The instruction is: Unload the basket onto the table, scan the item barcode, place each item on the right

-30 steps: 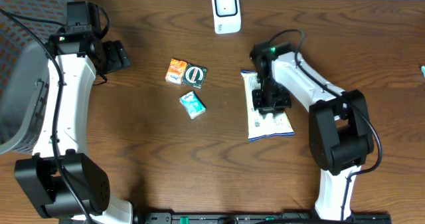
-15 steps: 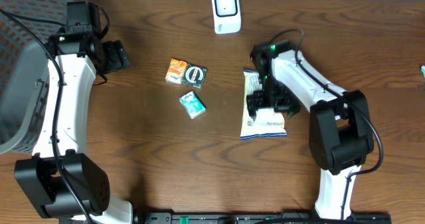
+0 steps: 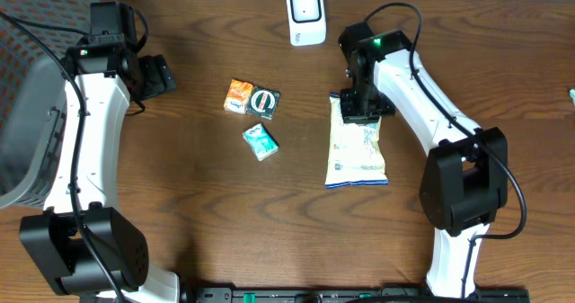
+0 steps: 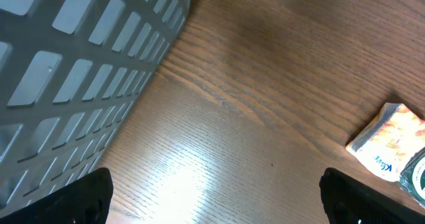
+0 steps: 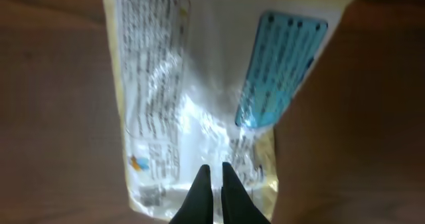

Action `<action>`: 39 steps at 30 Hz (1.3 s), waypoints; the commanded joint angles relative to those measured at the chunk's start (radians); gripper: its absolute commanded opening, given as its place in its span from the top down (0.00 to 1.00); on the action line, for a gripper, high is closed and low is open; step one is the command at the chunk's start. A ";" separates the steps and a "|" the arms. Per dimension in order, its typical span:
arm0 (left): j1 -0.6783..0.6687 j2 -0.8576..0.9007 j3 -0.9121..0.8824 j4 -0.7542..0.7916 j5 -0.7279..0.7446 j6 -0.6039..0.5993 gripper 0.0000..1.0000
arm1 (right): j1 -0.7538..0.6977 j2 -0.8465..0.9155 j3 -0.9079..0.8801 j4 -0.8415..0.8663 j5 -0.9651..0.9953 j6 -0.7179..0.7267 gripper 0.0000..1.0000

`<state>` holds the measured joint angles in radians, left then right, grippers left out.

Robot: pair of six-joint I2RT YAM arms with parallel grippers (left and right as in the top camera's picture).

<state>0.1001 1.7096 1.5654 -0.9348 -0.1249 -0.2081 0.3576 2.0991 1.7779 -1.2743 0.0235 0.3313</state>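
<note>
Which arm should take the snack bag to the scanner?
Right. The right gripper, shut, is at the snack bag, near the white scanner. The left gripper is open, far off by the basket.

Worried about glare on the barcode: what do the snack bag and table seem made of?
Snack bag: probably thin plastic film, glossy; it crinkles and shows white highlights. Table: wood or wood-look laminate, semi-gloss; brown grain with a soft light patch.

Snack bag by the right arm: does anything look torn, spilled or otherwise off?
Nothing stands out. The snack bag lies flat and whole on the table, fine-print side up, nothing spilled. The right claw is shut at its far end; whether it pinches the edge is unclear.
</note>
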 commanded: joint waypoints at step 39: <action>0.002 0.010 -0.005 -0.002 0.002 0.009 0.03 | -0.051 -0.006 -0.010 0.147 -0.060 0.035 0.82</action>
<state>0.1001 1.7096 1.5658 -0.9348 -0.1249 -0.2081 0.3050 2.0933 1.7523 -1.1507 -0.0059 0.3641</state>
